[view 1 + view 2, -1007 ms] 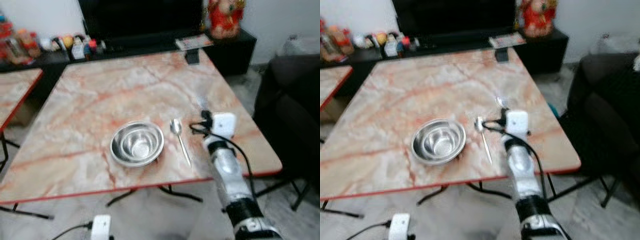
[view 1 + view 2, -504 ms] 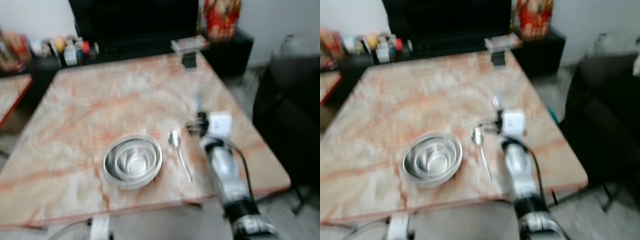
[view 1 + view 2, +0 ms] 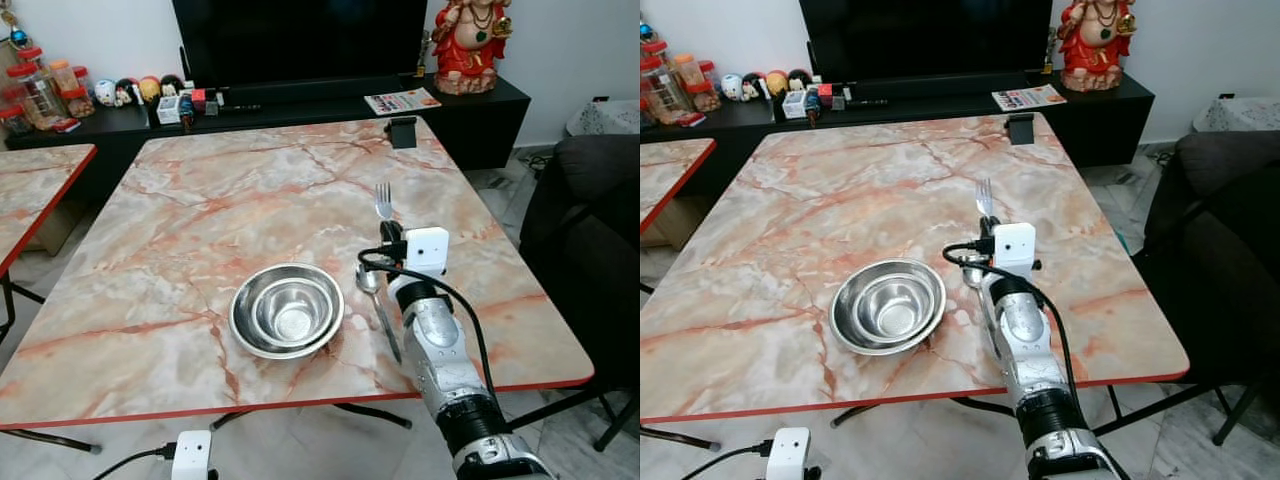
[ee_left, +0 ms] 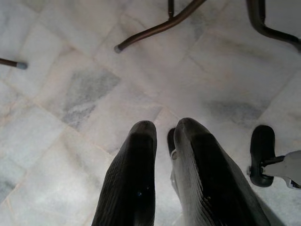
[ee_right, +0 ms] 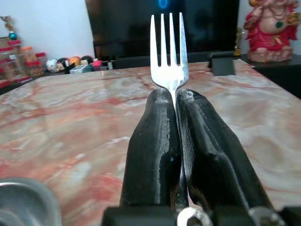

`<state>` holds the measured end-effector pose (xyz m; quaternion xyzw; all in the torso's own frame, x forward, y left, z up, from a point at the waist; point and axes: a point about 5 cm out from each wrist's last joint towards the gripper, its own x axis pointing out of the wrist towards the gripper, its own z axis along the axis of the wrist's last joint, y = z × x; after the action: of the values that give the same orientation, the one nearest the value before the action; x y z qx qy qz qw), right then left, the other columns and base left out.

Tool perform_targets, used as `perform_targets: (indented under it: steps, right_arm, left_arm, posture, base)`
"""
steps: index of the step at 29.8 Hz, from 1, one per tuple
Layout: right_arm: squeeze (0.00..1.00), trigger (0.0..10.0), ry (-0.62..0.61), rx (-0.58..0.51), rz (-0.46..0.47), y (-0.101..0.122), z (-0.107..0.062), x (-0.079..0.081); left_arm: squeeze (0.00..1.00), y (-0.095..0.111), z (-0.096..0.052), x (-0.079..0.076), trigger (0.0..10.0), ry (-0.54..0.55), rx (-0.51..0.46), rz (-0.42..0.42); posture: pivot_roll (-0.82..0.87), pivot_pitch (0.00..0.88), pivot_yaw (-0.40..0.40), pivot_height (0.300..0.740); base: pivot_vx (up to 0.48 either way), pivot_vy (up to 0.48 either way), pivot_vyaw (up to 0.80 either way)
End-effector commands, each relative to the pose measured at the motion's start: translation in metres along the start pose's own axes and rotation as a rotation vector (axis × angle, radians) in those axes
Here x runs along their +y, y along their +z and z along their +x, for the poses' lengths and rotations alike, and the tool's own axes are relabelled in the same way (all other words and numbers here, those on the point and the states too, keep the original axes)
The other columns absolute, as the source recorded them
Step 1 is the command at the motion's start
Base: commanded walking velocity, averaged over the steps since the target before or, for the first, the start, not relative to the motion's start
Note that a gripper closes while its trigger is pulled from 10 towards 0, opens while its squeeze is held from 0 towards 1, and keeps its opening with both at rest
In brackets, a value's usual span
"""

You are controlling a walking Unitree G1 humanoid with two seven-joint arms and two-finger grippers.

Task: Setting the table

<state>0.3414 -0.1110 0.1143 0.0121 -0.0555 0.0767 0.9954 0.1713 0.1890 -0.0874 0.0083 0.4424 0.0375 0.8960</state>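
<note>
Right wrist view gives you the two long black fingers (image 5: pixel 157 141) of the right gripper (image 5: pixel 175 96) pressed together on the handle of a silver four-tined metal fork (image 5: pixel 168 52), tines sticking straight out past the fingertips; you have the fork pinched firmly, with no gap between the pads; from the head views, that gripper hovers over the pink-and-orange marbled square table with a red edge (image 3: pixel 200 210), toward its right side, the fork pointing away from you toward the far edge; just beside the wrist, a silver metal spoon (image 3: pixel 378 305) lies flat on the tabletop, and just left of the spoon sits a round stainless steel bowl (image 3: pixel 287 310), upright; your left gripper (image 4: pixel 164 134) hangs idle above a pale marble tile floor (image 4: pixel 70 94), its fingers nearly closed with only a thin gap and nothing held
</note>
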Motion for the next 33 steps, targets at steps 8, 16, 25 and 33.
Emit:
perform_targets:
  steps: [8,16,25,33]
  right_arm:
    - [0.00,10.0,0.019,0.000,-0.006,0.002,0.003,0.003]
    - [0.00,10.0,0.030,0.016,-0.009,0.000,0.002,0.005]
    - [0.00,10.0,0.036,0.107,-0.054,-0.017,-0.011,0.009]
    - [0.00,10.0,-0.071,0.245,-0.093,-0.036,-0.023,0.001]
  left_arm:
    - [0.00,0.000,0.000,0.000,10.0,0.006,0.005,0.001]
    - [0.00,0.001,0.001,0.001,10.0,0.012,0.003,-0.008]
    - [0.00,0.001,0.000,0.004,10.0,0.017,0.001,-0.009]
    - [0.00,-0.003,-0.001,0.008,10.0,0.013,0.012,-0.006]
  posture:
    - [-0.10,0.000,0.055,0.740]
    - [-0.10,0.000,0.054,0.740]
    - [-0.09,0.000,0.060,0.740]
    - [-0.09,0.000,0.072,0.740]
  base:
    - [0.000,-0.284,0.00]
    - [0.000,-0.067,0.00]
    - [0.000,0.000,0.00]
    - [0.000,0.000,0.00]
